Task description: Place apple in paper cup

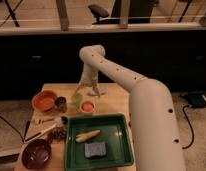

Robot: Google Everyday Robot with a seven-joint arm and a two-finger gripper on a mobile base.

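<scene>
A small green apple sits on the wooden table just left of the paper cup. The cup is short and white-walled, orange-red inside, and stands upright just behind the green tray. My gripper hangs from the white arm over the far middle of the table. It is just behind the cup and a little right of the apple. Its fingers point down, spread apart, and hold nothing.
An orange bowl and a dark metallic cup stand left of the apple. A green tray at the front holds a yellow corn cob and a grey sponge. A dark red bowl, a brush and grapes lie at the front left.
</scene>
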